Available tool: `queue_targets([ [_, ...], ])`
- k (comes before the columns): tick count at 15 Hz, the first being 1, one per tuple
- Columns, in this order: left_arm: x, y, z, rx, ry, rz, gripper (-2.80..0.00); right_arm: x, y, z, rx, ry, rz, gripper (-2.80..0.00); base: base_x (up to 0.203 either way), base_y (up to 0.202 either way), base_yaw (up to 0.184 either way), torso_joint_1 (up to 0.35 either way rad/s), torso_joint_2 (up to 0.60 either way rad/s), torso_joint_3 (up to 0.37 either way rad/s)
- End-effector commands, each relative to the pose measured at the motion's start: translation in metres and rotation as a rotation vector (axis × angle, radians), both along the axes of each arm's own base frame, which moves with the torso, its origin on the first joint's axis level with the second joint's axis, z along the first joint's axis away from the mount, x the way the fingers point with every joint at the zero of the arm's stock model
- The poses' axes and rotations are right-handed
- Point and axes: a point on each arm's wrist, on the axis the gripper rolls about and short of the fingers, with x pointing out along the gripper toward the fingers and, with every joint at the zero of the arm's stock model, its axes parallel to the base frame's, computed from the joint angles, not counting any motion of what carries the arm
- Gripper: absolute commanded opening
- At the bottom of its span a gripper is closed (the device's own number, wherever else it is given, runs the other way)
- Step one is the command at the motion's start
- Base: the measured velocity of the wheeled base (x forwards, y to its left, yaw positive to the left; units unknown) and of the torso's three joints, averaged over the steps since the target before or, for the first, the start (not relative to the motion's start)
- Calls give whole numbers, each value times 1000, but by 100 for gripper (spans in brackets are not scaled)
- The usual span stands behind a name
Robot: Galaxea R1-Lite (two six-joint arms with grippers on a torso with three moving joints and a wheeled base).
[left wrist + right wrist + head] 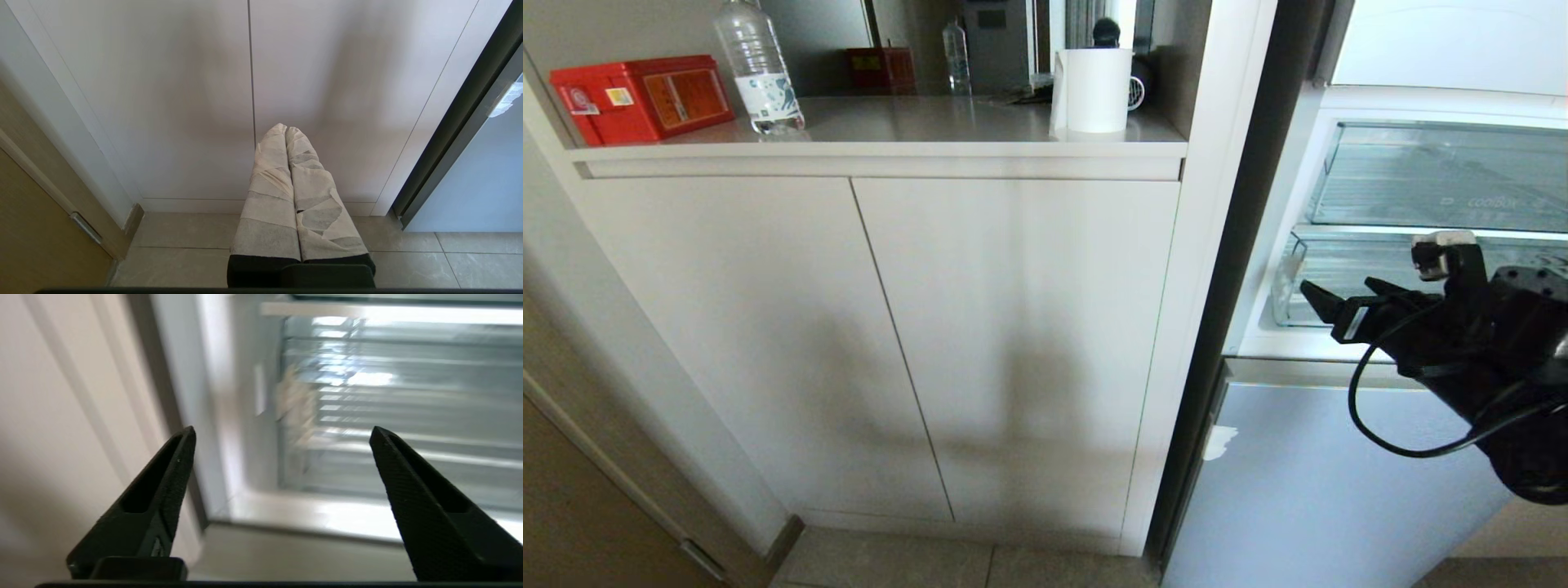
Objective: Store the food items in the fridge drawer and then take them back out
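Two pincers: your right pincer point(282, 435) is spread wide, empty, at the drawer's point(1339, 273) front-left corner; left pincer point(286, 132) clenched, parked facing cabinet point(163, 102).

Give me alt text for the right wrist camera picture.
The open right gripper, holding nothing, points at the clear ribbed fridge drawer inside the open fridge, with a pale cabinet panel beside it.

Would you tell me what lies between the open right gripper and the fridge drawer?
Nothing: in the right wrist view the right gripper faces the fridge drawer across bare air, its fingers apart and holding nothing.
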Motion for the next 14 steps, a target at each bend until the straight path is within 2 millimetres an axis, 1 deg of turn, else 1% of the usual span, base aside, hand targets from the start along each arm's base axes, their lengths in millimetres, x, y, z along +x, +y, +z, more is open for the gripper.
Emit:
queue_targets([
  [1, 0, 0, 0, 1, 1, 1, -280, 19, 0, -24, -9, 18, -15, 0, 0, 0, 0, 0, 0, 0],
  [3, 0, 0, 0, 1, 1, 1, -280, 24, -1, -27, -6, 2, -18, 0, 0, 0, 0, 0, 0, 0],
  [6, 0, 0, 0, 1, 1, 2, -280, 39, 0, -31, 1, -41, -23, 0, 0, 0, 0, 0, 0, 0],
  [8, 0, 0, 0, 1, 1, 1, -280, 49, -1, -31, 12, -62, -76, 0, 0, 0, 0, 0, 0, 0],
  [10, 0, 0, 0, 0, 2, 2, -280, 55, -2, -33, 14, -66, -86, 0, 0, 0, 0, 0, 0, 0],
  [14, 0, 0, 0, 0, 1, 1, -280, 64, -4, -28, 15, -99, -90, 0, 0, 0, 0, 0, 0, 0],
])
